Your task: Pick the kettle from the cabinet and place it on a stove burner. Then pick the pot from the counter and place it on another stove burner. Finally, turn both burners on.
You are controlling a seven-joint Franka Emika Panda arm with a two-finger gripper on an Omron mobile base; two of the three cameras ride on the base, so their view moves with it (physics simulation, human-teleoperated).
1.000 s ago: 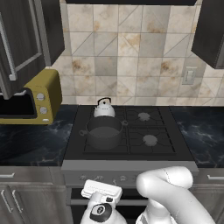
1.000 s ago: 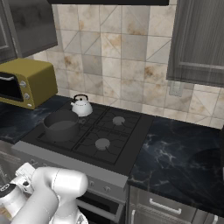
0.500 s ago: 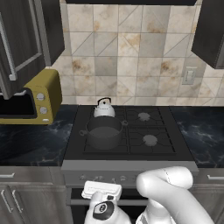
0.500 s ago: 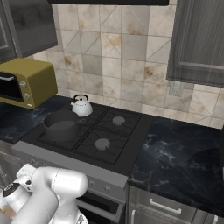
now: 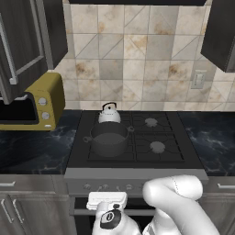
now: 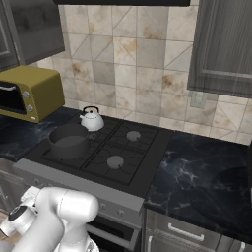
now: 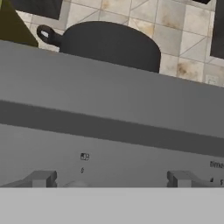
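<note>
The silver-white kettle (image 5: 109,114) (image 6: 91,119) stands on the cooktop's back left burner. Directly in front of it, the dark grey pot (image 5: 109,138) (image 6: 69,141) sits on the front left burner. My gripper (image 7: 112,179) is low, close against the stove's grey front panel (image 7: 109,113), and the pot (image 7: 111,43) rises above the panel's top edge. Its fingertips (image 7: 41,178) stand wide apart, open, holding nothing. A small round shape shows faintly between them at the bottom. From the left base camera my hand (image 5: 106,199) hangs just below the knob row.
Both right burners (image 5: 151,122) (image 5: 157,147) are bare. A yellow toaster oven (image 5: 46,98) (image 6: 34,91) stands on the black marble counter (image 5: 32,147) left of the stove. The dark cabinet door (image 5: 18,46) hangs open above it. More counter (image 6: 206,172) lies to the right.
My hand has sunk slightly lower along the stove front. Kettle and pot have not moved.
</note>
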